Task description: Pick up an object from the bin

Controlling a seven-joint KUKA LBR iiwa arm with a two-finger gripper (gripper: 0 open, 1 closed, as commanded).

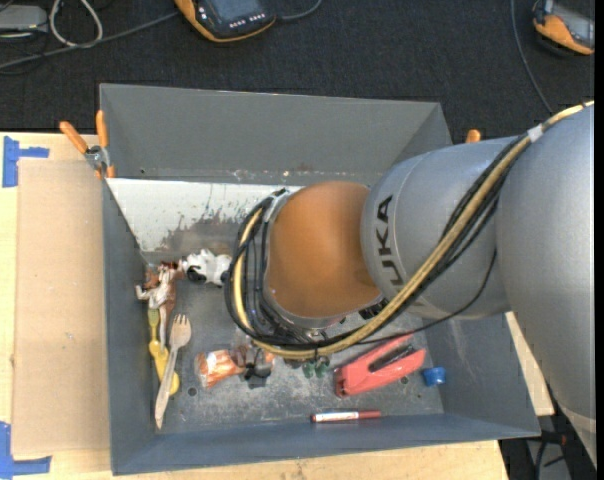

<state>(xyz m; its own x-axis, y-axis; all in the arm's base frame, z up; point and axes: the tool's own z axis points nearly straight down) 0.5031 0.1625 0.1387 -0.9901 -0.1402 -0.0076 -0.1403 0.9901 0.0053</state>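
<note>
Left side of the grey bin [122,298], by the left wall: a small brown-and-white figure [157,286]. Below it a yellow plastic piece [158,352] and a pale wooden fork [172,363] lie lengthwise, tines toward the back, touching each other. Just right of the figure, further back, is a white-and-black toy [208,265], apart from the rest. On the floor left of centre, toward the front, is an orange-and-white crumpled thing [218,366], the item nearest me. My hand [258,366] is down low just right of it, close or touching, can't tell which. Only a dark tip shows under my orange wrist cover [317,253], so I can't tell if the hand is open or closed, and I see nothing held in it. Black and yellow cables [245,278] loop round the cover's left side. The cover and my grey arm [462,228] hide the middle and back right of the bin floor. Small green bits [312,369] lie at the cover's lower edge. Right of them a red flat tool with a dark slot [379,366] lies diagonally, its right end higher. In front of it, near the front wall, a thin red-and-white pen [347,417] lies almost level. Far right, just beside the red tool's end, is a small blue piece [434,376].
</note>
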